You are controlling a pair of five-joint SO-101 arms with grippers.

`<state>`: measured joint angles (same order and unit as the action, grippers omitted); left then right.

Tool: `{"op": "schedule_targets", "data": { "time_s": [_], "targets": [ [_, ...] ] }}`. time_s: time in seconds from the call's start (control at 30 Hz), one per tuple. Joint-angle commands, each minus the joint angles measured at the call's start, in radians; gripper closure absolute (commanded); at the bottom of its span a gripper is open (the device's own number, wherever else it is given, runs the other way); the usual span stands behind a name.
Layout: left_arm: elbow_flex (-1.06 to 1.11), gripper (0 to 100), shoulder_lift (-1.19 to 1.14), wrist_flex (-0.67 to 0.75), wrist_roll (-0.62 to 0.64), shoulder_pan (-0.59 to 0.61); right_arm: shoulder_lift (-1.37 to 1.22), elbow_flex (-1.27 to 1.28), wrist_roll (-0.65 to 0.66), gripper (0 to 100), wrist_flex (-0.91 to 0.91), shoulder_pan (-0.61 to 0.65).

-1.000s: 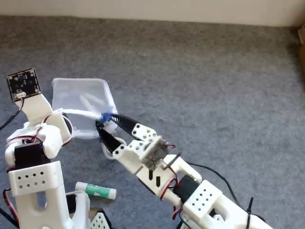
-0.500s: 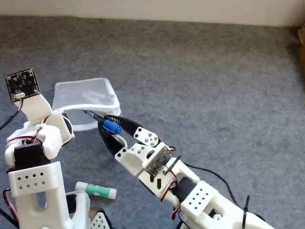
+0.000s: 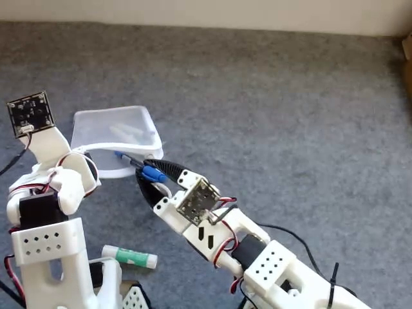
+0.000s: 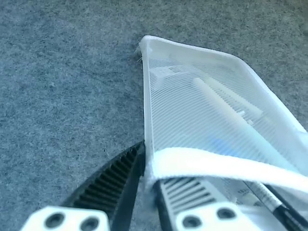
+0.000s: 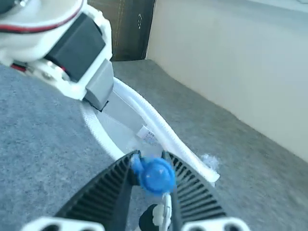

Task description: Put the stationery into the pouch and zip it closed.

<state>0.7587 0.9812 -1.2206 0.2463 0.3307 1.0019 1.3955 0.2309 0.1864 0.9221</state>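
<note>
A translucent white mesh pouch [image 3: 112, 132] lies at the table's left with its mouth held open. My left gripper [image 4: 147, 161] is shut on the pouch [image 4: 207, 115] at its rim beside the white zip band. White stationery [image 4: 226, 101] lies inside. My right gripper [image 3: 145, 175] is shut on a blue pen [image 3: 152, 172]; the pen's blue tip [image 3: 121, 155] points into the pouch mouth. In the right wrist view the pen's blue end [image 5: 155, 175] sits between the black fingers [image 5: 190, 185], with the pouch opening [image 5: 139, 130] just beyond. A green-and-white glue stick [image 3: 130, 257] lies near the left arm's base.
The left arm's white body [image 3: 48, 212] stands close beside the pouch and the glue stick. Grey carpet [image 3: 290, 116] covers the table to the right and far side. A pale wall [image 5: 231, 57] borders the back edge.
My right gripper has come down a little at the pouch mouth with the pen and rolled its wrist. The pouch rim has shifted slightly. The left arm stays put.
</note>
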Motion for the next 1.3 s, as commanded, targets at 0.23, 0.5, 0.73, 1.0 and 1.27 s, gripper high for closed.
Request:
{"op": "schedule_targets", "data": {
  "time_s": [0.23, 0.5, 0.73, 1.0, 1.27],
  "targets": [
    [0.01, 99, 0.008, 0.009, -0.005, -0.015, 0.008, -0.056, 0.009, 80.3, -0.01, 0.016],
    [0.01, 99, 0.008, 0.009, -0.005, -0.015, 0.015, -0.053, 0.009, 80.3, -0.01, 0.016],
    [0.01, 99, 0.008, 0.009, -0.005, -0.015, 0.016, -0.054, 0.009, 88.8, -0.01, 0.015],
    [0.01, 99, 0.008, 0.009, -0.005, -0.013, 0.016, -0.058, 0.009, 99.3, -0.01, 0.039],
    [0.01, 99, 0.008, 0.009, -0.005, -0.013, -0.15, -0.133, 0.009, 99.3, -0.001, 0.071]
  ]
}}
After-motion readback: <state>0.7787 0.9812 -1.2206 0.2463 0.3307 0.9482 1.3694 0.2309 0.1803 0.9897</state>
